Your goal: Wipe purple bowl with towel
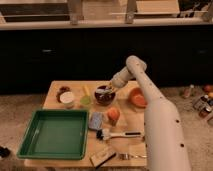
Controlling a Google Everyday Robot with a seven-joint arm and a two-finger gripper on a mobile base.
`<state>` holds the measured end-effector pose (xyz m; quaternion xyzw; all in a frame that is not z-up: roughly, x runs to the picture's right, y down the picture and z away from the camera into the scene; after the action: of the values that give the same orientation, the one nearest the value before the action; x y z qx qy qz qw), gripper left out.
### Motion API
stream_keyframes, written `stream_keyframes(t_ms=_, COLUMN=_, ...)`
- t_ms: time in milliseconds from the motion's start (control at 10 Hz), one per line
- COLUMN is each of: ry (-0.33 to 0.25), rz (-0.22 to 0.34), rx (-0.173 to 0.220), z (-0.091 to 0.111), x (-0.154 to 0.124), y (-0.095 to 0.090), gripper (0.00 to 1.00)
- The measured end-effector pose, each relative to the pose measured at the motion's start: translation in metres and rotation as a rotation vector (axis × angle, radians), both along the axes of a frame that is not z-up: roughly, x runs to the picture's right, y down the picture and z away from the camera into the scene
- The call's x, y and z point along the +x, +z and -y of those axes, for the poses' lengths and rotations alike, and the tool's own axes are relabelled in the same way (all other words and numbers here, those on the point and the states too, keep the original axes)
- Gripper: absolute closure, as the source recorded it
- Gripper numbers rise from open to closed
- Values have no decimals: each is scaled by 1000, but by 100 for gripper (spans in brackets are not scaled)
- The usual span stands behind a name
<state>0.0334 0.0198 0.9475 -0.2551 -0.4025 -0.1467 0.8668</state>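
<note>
- Wooden tabletop in the centre of the frame, dark cabinets behind it, speckled floor around it.
- White arm enters from the lower right and bends at an elbow right of centre. Its forearm slants down and left.
- Claw sits at the rim of the purple bowl, dipping into its mouth from the upper right.
- The claw is closed; cannot tell whether it is pinching anything.
- Purple bowl stands upright near the back edge of the tabletop, about mid-frame, between the green cup on its left and the orange bowl on its right.
- A pale scrap shows across the bowl's mouth just under the claw. Cannot tell if it is the towel.
- Left of the green cup is a small white bowl, with a dark red item just behind it.
- Green tray fills the lower-left part of the tabletop.
- In front of the purple bowl is an orange fruit, with a blue-grey sponge just to its left.
- Further toward the lower edge lies a brush, dark head left, pale handle right.
- A fork lies near the front edge, beside the arm.
- Bottles stand on the floor at the right edge.
</note>
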Motion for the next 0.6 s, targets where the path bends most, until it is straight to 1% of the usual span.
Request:
stream_keyframes(t_ms=200, ry=-15, rz=21, rx=0, z=2, x=-11, y=6, gripper=100)
stream_keyframes(t_ms=400, ry=-30, rz=48, rx=-2, z=3, x=-20, y=7, gripper=100)
stream_keyframes(t_ms=600, ry=-58, rz=102, rx=-6, z=1, x=-43, y=4, gripper=100)
